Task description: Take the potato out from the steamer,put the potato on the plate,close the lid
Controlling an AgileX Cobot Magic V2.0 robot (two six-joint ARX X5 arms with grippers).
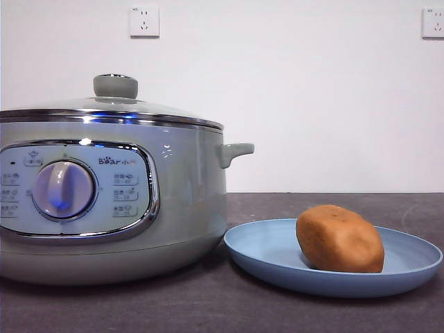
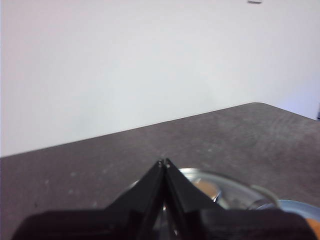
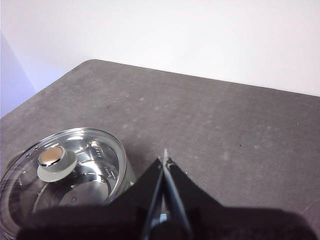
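Note:
The orange-brown potato point(image 1: 340, 239) rests on the light-blue plate point(image 1: 267, 253) at the right of the front view. To its left stands the grey-green steamer point(image 1: 180, 187) with the glass lid point(image 1: 114, 104) sitting closed on its chrome rim. High above the table, my left gripper point(image 2: 164, 162) is shut and holds nothing, with the lid's rim point(image 2: 227, 186) and a sliver of plate point(image 2: 300, 206) showing past its jaws. My right gripper point(image 3: 165, 161) is shut and empty too, raised beside the lid point(image 3: 62, 172). Neither arm shows in the front view.
The dark grey table point(image 1: 333, 205) runs back to a white wall with two sockets point(image 1: 144, 21). The steamer's side handle point(image 1: 234, 152) sticks out toward the plate.

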